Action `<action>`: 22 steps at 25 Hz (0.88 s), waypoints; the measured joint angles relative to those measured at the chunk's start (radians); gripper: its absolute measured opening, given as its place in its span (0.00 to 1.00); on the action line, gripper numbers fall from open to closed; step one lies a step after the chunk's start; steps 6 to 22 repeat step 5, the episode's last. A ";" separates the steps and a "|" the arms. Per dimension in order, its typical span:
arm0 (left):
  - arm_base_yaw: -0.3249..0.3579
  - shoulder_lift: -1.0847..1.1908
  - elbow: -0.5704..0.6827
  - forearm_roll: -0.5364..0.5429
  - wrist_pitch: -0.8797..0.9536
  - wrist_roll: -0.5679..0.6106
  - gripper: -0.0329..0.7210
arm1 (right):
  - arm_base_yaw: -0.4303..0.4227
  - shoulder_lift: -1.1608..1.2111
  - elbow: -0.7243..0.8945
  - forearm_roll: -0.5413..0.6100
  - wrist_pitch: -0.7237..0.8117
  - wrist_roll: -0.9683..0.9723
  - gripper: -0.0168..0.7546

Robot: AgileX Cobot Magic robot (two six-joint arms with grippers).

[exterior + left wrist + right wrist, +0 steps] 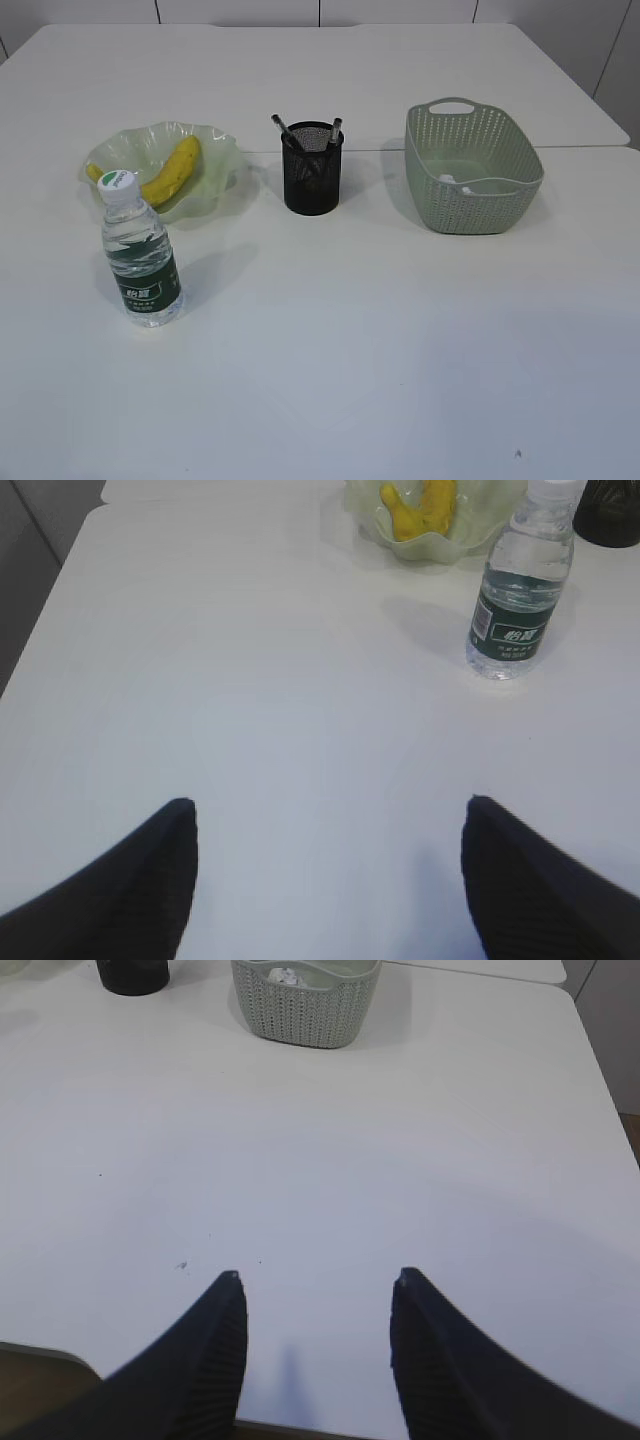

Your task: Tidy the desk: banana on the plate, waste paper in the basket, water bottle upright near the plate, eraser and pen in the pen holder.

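With the curved yellow banana laid in the translucent pale-green wavy dish and both black grippers held open and empty over the white desk, the upright clear plastic water bottle could be toppled if brushed by a careless arm

White panelled wall at back; small dark speck near front; brownish floor below.

Pale panelled wall behind, evenly lit.
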State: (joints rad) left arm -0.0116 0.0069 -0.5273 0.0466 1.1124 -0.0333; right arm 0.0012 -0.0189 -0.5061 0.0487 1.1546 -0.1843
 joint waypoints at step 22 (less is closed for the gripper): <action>0.000 0.000 0.000 0.000 0.000 0.000 0.82 | 0.000 0.000 0.000 0.000 0.000 0.000 0.48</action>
